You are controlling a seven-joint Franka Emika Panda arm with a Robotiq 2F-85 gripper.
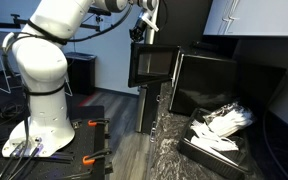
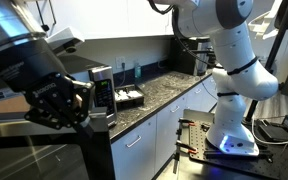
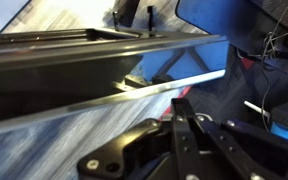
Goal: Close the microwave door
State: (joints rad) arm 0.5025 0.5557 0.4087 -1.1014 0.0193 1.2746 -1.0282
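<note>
A black microwave (image 1: pixel 224 85) stands on a dark counter, with its door (image 1: pixel 152 65) swung open. My gripper (image 1: pixel 147 30) hangs just above the door's top edge. In an exterior view the gripper (image 2: pixel 69 100) fills the left foreground, dark and close to the camera. In the wrist view the door's top edge (image 3: pixel 104 60) runs across the frame as a dark band with a bright metal strip. The fingers (image 3: pixel 184 105) sit just below it, pressed together with nothing between them. I cannot tell whether they touch the door.
A black tray of white utensils (image 1: pixel 219 125) sits on the speckled counter (image 1: pixel 169 140) in front of the microwave; the tray also shows in an exterior view (image 2: pixel 129 97). The robot base (image 1: pixel 39 120) is mounted on a raised stand beside the cabinets. Wall cupboards hang above.
</note>
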